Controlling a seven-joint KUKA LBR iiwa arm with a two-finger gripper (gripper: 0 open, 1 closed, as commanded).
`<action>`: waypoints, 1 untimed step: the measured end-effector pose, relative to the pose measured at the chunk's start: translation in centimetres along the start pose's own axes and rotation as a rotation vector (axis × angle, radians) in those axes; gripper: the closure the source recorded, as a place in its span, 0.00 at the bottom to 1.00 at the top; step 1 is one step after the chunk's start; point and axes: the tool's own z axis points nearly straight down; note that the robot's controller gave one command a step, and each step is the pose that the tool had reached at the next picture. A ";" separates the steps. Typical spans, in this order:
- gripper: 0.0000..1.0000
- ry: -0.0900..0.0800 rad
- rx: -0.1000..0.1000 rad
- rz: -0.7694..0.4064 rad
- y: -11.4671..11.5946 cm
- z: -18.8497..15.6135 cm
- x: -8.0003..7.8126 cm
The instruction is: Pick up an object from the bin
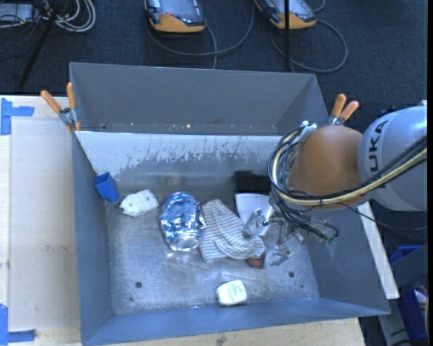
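Striped cloth [226,238]: grey-and-white, crumpled, lying mid-bin toward the right. A small brown piece [255,262] sits at its lower right corner, touching it or just beside it (cannot tell which). The gripper [270,244] hangs low at the cloth's right edge, just above and to the right of the brown piece. Jaws: cannot tell if open or closed, since metal parts and cables overlap there. Nothing is visibly held.

Neighbours:
- White card [250,205], flat, just behind the gripper.
- Crinkled foil ball [181,220], against the cloth's left side.
- Black block [250,182], near the back wall.
- White lump [138,202] and blue block [105,187], off to the left.
- White oval piece [232,292], near the front wall of the bin [195,110], well apart from the rest.

Judgement on the step:
- The cloth edge and the brown piece look like the nearest candidates.
- The cloth is soft and should bunch. A raised fold likely gives a better bite than the flat hem, and it needs a full squeeze so the fabric does not slide out.
- The brown piece is small and low. The jaws would have to straddle it right down at the floor.
- Risks: catching the card's corner along with the cloth, or dragging the foil ball.
- A straight vertical lift seems safest, followed by a check that the load hangs clear.
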 end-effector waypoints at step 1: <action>1.00 0.000 0.000 0.000 0.0 0.0 0.0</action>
